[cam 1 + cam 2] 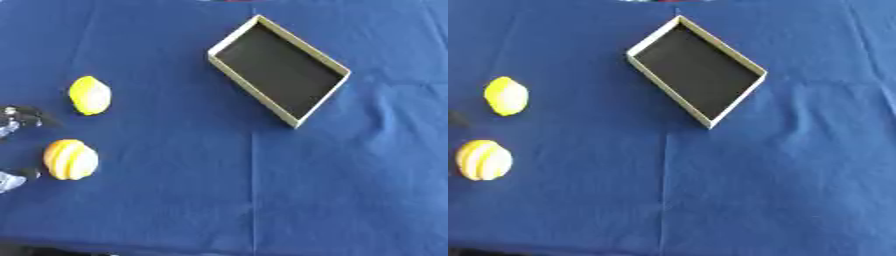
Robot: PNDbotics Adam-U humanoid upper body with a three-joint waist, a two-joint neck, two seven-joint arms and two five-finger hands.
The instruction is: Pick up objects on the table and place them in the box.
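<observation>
Two fruits lay at left on the blue surface (262, 190): a lemon (90, 95), far, and a striped orange piece (71, 159), near. Both looked light, smooth, roundish; best cupped across the middle. Left robot hand (17, 117) just beside them, fingers indistinct. Box (234, 79) empty, well apart.

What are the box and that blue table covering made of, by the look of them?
The box looks like cardboard or thin wood: pale, matte, thin straight walls around a dark flat inside. The blue covering looks like woven cloth: matte, with soft creases and fold lines.
</observation>
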